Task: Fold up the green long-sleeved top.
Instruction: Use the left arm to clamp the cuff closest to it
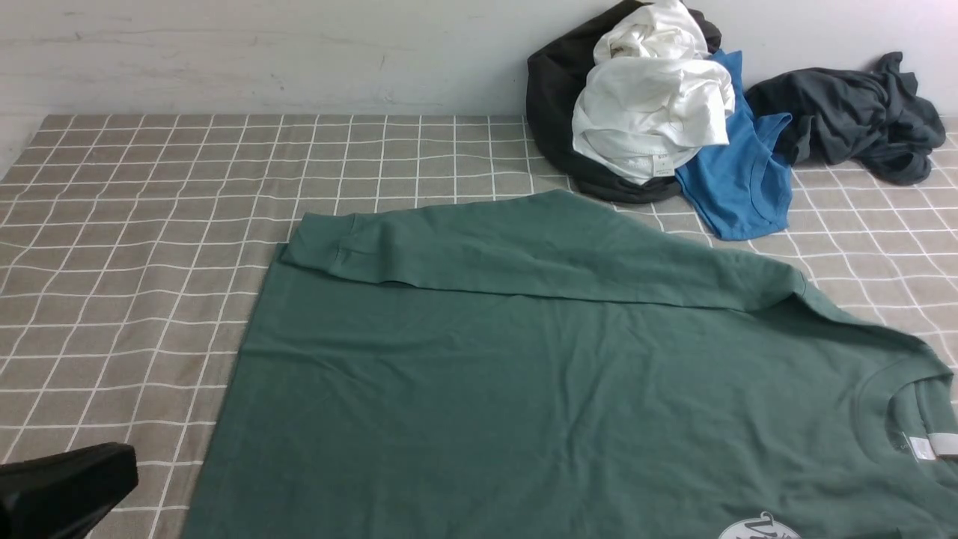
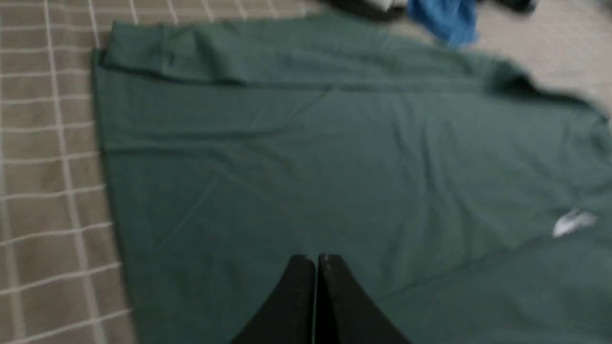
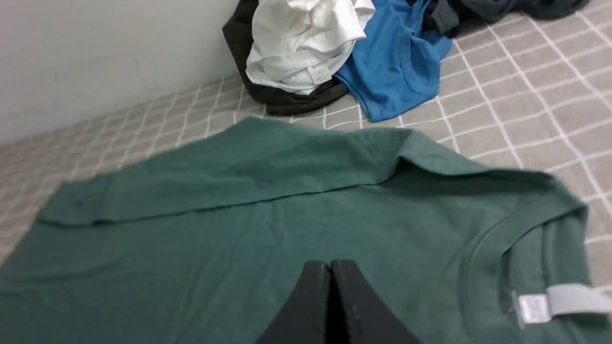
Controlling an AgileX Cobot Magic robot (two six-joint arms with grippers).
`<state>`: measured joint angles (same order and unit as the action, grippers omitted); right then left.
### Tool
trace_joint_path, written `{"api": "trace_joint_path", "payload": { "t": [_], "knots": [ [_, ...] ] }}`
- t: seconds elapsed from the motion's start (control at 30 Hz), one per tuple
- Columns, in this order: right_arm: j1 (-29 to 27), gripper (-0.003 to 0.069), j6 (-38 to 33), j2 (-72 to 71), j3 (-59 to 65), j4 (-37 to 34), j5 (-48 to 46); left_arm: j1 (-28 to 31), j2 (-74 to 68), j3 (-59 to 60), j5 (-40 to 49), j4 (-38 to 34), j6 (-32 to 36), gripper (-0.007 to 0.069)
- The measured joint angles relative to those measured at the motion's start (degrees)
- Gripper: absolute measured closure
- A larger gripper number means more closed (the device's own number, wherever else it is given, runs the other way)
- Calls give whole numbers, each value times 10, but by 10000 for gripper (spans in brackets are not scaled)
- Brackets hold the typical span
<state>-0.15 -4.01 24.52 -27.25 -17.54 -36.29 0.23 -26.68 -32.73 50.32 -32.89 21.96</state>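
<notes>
Green long-sleeved top (image 1: 524, 389) spread flat on checked bench (image 1: 112, 262), collar (image 1: 898, 389) toward right, far sleeve (image 1: 524, 254) folded across body. Left pincer (image 2: 315, 262) closed tight, empty, over top's body. Right pincer (image 3: 330, 265) likewise closed, empty, near collar. White garment (image 1: 651, 112), blue garment (image 1: 741, 180), dark grey garment (image 1: 846, 112) heaped back right by wall.

The top (image 1: 524, 389) lies flat on the desk (image 1: 135, 224), filling its near middle and right, with the hem to the left and the collar (image 1: 891, 382) to the right. One sleeve (image 1: 524, 247) lies folded over the body along the far edge, its cuff (image 1: 329, 243) at the left. The label (image 1: 932, 445) sits inside the collar and the print (image 1: 760, 528) at the near edge. A heap (image 1: 644, 112) of clothes rests far right against the wall (image 1: 262, 52), just behind the sleeve. Another garment (image 1: 853, 112) lies just right of it.
</notes>
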Motion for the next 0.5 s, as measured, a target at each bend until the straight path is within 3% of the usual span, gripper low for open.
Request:
{"api": "trace_joint_path", "payload": {
  "t": [0.03,0.17,0.23,0.33,0.37,0.5],
  "knots": [
    [1,666,-5,7,0,2,0,-1,-6,-5,10,17,1,631],
    [32,666,-76,129,-135,16,-142,-41,-124,-59,101,172,-1,628],
    [68,666,-96,176,-168,14,-210,-86,-177,-61,127,222,-5,615],
    [132,666,-121,230,-181,14,-303,-159,-240,-60,130,248,-5,565],
    [140,666,-123,236,-181,14,-313,-159,-244,-60,130,248,-5,561],
    [211,666,-137,280,-181,17,-347,-241,-330,-46,100,270,-13,426]
  ]
}}
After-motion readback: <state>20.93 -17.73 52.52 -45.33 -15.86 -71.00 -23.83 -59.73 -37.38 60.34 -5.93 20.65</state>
